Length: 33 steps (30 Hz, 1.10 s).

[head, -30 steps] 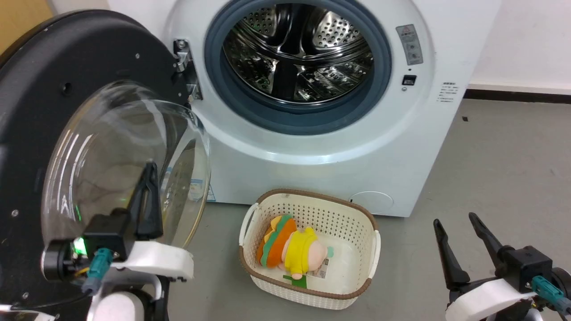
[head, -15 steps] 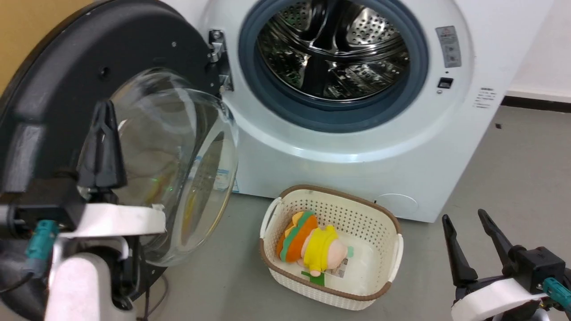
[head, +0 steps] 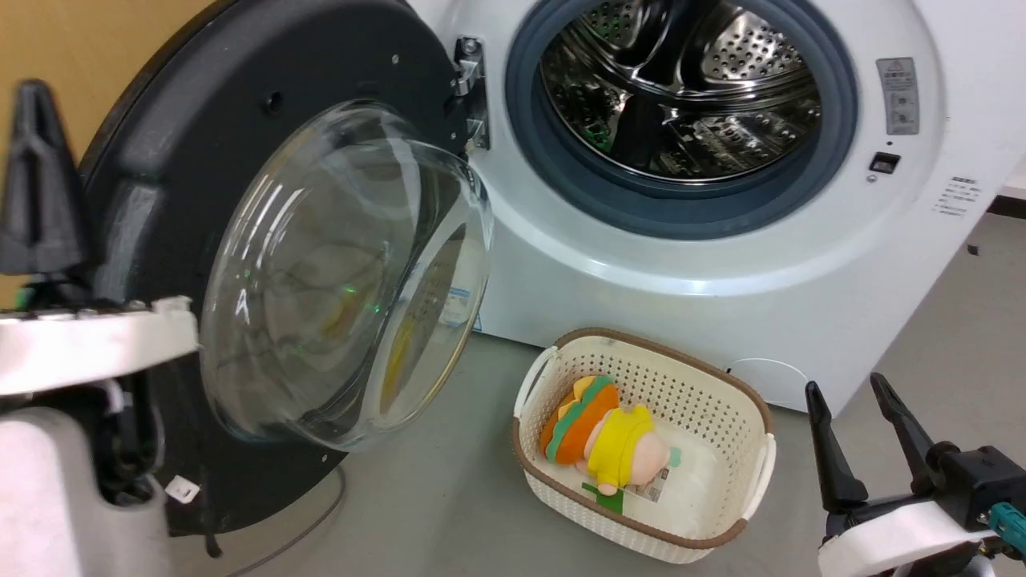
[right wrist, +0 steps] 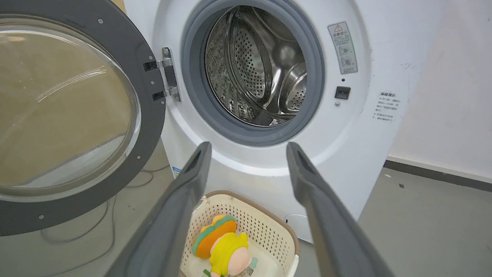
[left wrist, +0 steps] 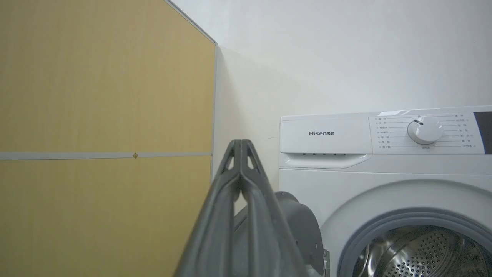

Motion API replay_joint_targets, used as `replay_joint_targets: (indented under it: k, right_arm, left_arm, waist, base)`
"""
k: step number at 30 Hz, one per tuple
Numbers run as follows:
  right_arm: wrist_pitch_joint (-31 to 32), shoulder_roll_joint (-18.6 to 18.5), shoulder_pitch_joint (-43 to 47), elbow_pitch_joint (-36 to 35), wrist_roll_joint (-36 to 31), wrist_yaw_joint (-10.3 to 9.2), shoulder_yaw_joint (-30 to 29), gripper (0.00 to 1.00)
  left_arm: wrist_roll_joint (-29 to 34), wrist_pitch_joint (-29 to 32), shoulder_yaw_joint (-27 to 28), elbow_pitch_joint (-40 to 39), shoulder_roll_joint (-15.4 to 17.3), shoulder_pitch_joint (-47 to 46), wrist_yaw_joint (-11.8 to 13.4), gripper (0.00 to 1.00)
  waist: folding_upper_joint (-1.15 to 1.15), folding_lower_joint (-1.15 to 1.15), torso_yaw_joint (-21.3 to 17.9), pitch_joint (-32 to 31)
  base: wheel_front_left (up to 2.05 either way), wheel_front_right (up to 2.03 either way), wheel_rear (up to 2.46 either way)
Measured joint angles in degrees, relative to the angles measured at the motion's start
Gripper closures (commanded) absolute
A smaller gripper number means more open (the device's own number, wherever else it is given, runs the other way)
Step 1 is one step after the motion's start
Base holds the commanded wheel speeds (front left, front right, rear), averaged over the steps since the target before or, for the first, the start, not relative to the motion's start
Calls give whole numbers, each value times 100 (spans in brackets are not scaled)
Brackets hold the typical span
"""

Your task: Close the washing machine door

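The washing machine door (head: 321,264) stands swung wide on its hinge (head: 470,88) at the left of the white washing machine (head: 721,264). In the head view its clear glass bowl bulges toward the camera and the steel drum (head: 681,88) lies exposed inside the grey gasket. At that view's far left the left tool (head: 36,184) rises beside the door's black rim; whether it touches the door cannot be told. The left wrist view adds what the head view lacks: the two fingers are pressed together at their tips with nothing between them, seen against a yellow panel (left wrist: 103,115) and a white wall, with the machine's control dial (left wrist: 424,130) at right. The right tool (head: 846,393), low at the right above the grey floor (head: 449,497), has its fingers spread apart and empty. Its own wrist view looks between them to the drum and, lower down, to a cream basket (head: 689,393) holding a soft toy (head: 609,433) on the floor just before the machine.
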Motion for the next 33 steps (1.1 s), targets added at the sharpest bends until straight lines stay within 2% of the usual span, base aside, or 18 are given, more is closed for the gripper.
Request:
replay_joint_targets:
  k: [2, 3, 4, 15, 19, 20, 26, 33]
  right_arm:
    - [-15, 0, -14, 14, 0, 0, -1, 0]
    - [-80, 1, -65, 40, 32, 0, -20, 0]
    - [-87, 1, -65, 45, 45, 0, -26, 0]
    - [-229, 1, -68, 64, 52, 0, -120, 0]
    - [-263, 1, -91, 62, 52, 0, -176, 0]
    - [-288, 1, -118, 57, 52, 0, -202, 0]
    - [-365, 1, -119, 57, 59, 0, -264, 0]
    - [-439, 1, -119, 53, 94, 0, -337, 0]
  left_arm:
    - [-122, -24, 152, 8, 51, -66, -29, 100]
    - [-745, -38, 701, 241, 89, -207, -41, 100]
    - [-872, -13, 814, 311, 104, -227, -41, 100]
    - [-1933, 386, 1770, 1333, 225, -335, -14, 100]
    - [-2574, 755, 2054, 1818, 152, -398, -16, 100]
    - [-2978, 954, 2181, 2052, 113, -447, -45, 100]
    - [-3899, 1773, 2302, 2659, 55, -426, -199, 100]
    - [-4585, 2639, 1848, 2631, -38, -22, -252, 100]
  waist:
    - [0, 0, 59, 18]
    - [0, 0, 221, 58]
    - [0, 0, 247, 63]
    - [0, 0, 491, 119]
    - [0, 0, 589, 150]
    - [0, 0, 638, 167]
    - [0, 0, 783, 201]
    - [0, 0, 949, 247]
  base:
    - [0, 0, 0]
    - [0, 0, 0]
    - [0, 0, 0]
    - [0, 0, 0]
    - [0, 0, 0]
    - [0, 0, 0]
    - [0, 0, 0]
    - [0, 0, 0]
